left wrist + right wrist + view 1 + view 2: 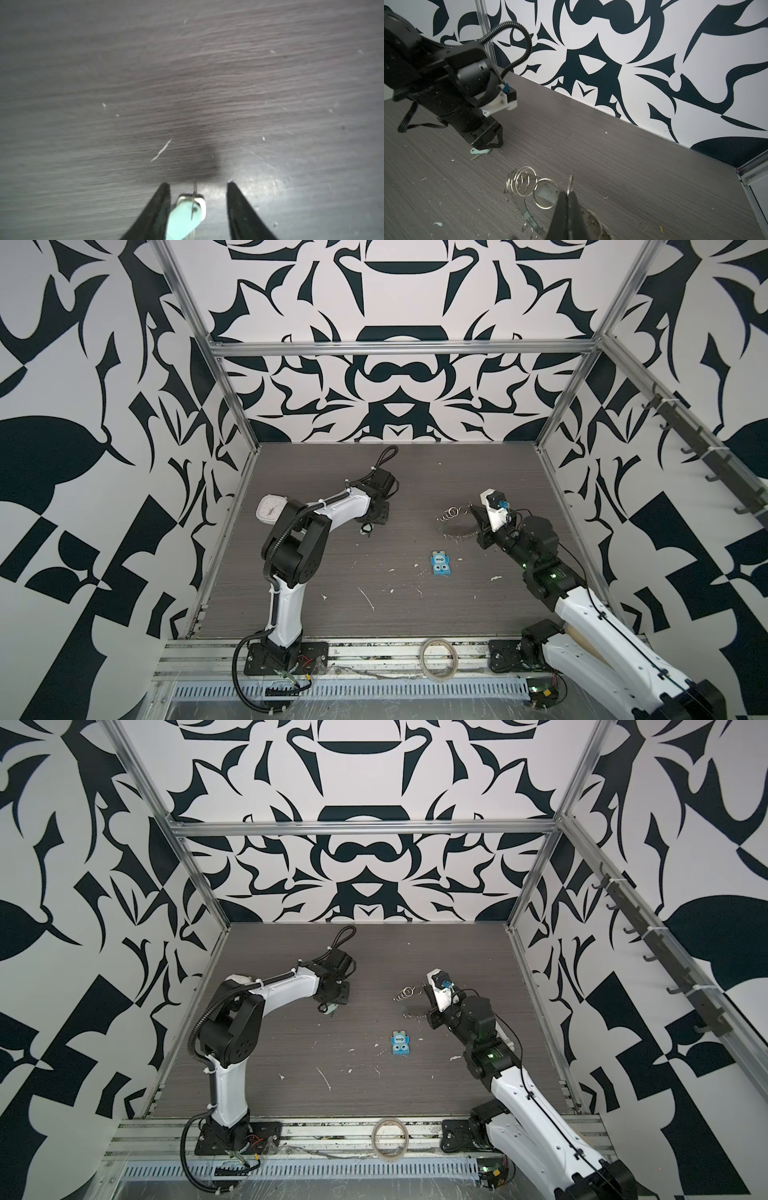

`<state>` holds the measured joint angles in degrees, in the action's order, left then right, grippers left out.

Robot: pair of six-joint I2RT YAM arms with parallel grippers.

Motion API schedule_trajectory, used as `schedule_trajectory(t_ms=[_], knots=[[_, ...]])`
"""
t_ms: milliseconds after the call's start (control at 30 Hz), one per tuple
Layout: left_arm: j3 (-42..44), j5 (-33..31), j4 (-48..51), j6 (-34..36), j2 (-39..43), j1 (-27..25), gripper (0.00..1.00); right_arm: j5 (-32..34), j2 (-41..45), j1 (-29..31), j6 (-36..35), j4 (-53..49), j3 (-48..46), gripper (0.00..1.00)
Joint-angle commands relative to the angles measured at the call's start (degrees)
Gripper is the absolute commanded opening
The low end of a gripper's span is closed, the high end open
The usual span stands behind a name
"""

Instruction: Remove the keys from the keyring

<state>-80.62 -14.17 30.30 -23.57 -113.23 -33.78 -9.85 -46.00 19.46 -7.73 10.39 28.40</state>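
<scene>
Going left to right: the small white clock [269, 509] sits by the left side rail [224, 539], half hidden behind the left arm's elbow. The left gripper [197, 182] points down at the table [332, 580] with its jaws clearly apart. The pale green key tag [185, 216] is down between them, leaning on one finger with a visible gap to the other, so nothing's actually clamped. From the right wrist view the key tag [478, 151] looks like it's lying on the wood right under those fingers, well apart from the keyring [529, 216]. There's a good stretch of bare table between the two grippers, and the only thing around there is the blue block [441, 565] with cartoon eyes, closer to the front. The tape roll [438, 657] is off the wood entirely, on the front rails. On the right, the right gripper [568, 194] is squeezed fully together on one of the small wire loops [571, 184] on the keyring's rim, with more loops [522, 184] bunched just beside it. There's plenty of open table behind it before the back wall [654, 62], and it's near the right rail but not touching.
</scene>
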Motion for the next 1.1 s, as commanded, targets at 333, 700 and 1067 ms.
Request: schedule_trajectory(t_ms=[333,700,1067], knots=[[7.9,4.0,-3.4,1.2,19.4,8.1,0.7,3.8,-4.4,-0.5,1.8,0.0,4.4,0.0],[14.8,4.8,-6.2,1.4,23.4,11.2,0.74,7.5,-8.0,-0.5,2.2,-6.0,4.5,0.0],[18.4,5.3,-8.5,0.5,25.6,11.8,0.77,5.3,-46.0,-1.3,1.7,0.2,22.2,0.0]])
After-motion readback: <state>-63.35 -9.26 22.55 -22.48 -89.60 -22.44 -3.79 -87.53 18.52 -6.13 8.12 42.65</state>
